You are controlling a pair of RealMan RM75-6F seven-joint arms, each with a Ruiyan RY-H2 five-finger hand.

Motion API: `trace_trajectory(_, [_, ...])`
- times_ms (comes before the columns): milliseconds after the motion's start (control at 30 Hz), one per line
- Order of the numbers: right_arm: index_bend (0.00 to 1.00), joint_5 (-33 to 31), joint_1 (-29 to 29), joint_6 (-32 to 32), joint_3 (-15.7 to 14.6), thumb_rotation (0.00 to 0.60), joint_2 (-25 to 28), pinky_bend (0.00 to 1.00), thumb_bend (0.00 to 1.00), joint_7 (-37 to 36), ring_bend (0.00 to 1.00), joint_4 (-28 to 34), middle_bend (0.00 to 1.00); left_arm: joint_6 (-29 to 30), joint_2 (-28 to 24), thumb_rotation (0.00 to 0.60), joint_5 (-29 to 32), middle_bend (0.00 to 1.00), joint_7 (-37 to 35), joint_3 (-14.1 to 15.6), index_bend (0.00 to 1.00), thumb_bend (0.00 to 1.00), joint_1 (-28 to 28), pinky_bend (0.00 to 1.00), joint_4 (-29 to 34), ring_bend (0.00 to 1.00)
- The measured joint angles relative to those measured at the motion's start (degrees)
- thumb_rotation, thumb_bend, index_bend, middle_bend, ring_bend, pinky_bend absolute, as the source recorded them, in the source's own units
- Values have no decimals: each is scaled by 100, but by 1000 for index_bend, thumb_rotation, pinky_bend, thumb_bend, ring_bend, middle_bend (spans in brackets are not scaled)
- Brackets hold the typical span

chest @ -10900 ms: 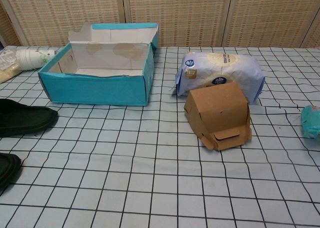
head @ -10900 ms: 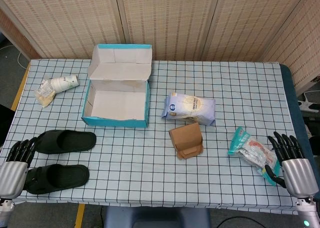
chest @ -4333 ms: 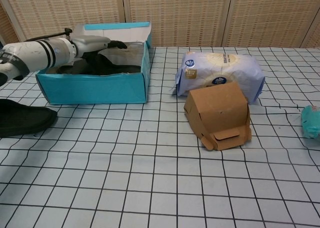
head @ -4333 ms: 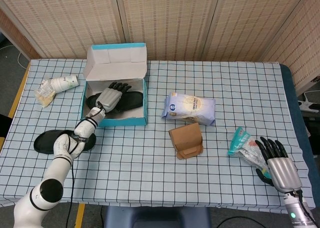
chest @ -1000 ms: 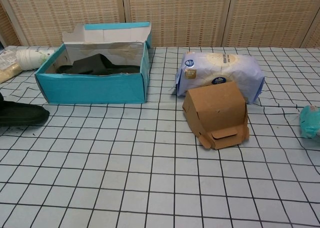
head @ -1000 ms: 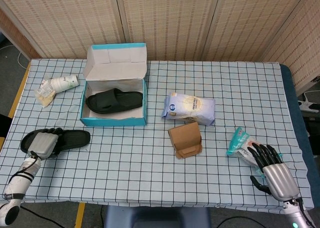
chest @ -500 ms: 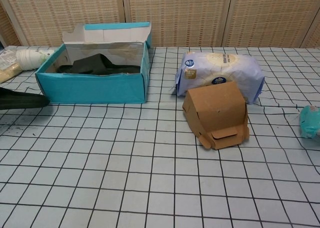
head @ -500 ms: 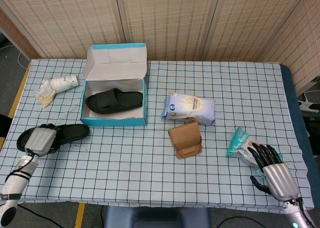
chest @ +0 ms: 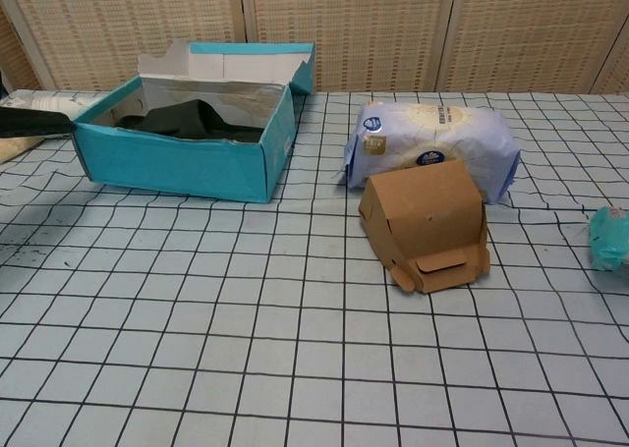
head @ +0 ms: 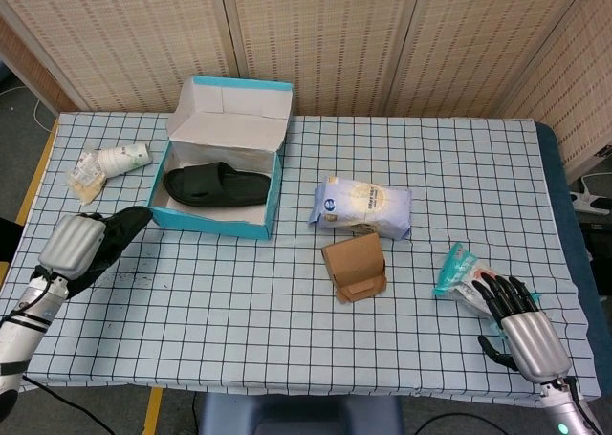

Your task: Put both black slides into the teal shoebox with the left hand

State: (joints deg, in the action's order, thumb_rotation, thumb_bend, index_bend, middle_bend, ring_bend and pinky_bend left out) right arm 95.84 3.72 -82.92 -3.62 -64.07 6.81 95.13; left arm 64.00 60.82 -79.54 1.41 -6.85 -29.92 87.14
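One slide [head: 214, 185] lies in the shoebox [head: 256, 227]; left hand [head: 73, 244] grips the other (raised).

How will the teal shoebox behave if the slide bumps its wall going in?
The teal shoebox is probably light: it looks like thin cardboard holding only one black slide, so a nudge may skid or rotate it. Its raised lid could fold back. The left hand should come in from above.
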Motion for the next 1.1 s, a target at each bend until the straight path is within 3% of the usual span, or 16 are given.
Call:
trace_trajectory(400, [0, -75, 38, 115, 12, 575, -44, 0, 241, 83, 0, -13, 0, 349, -481, 600, -251, 570, -425, -291, 455, 836, -52, 620, 355, 491])
trace_trajectory(600, [0, -124, 78, 250, 4, 575, -112, 0, 241, 164, 0, -21, 0, 224, -404, 600, -569, 574, -1209, -334, 469, 839, -283, 598, 226, 484])
trace_trajectory(800, [0, -198, 95, 328, 5, 575, -197, 0, 242, 321, 0, -23, 0, 172, 226, 600, -1186, 546, -2506, -371, 447, 860, -847, 565, -789, 448])
trace_trajectory(1100, [0, -436, 148, 507, 71, 575, -347, 0, 241, 593, 0, -90, 0, 386, 1816, 600, -1682, 543, -3837, -384, 447, 894, -1703, 547, -3437, 422])
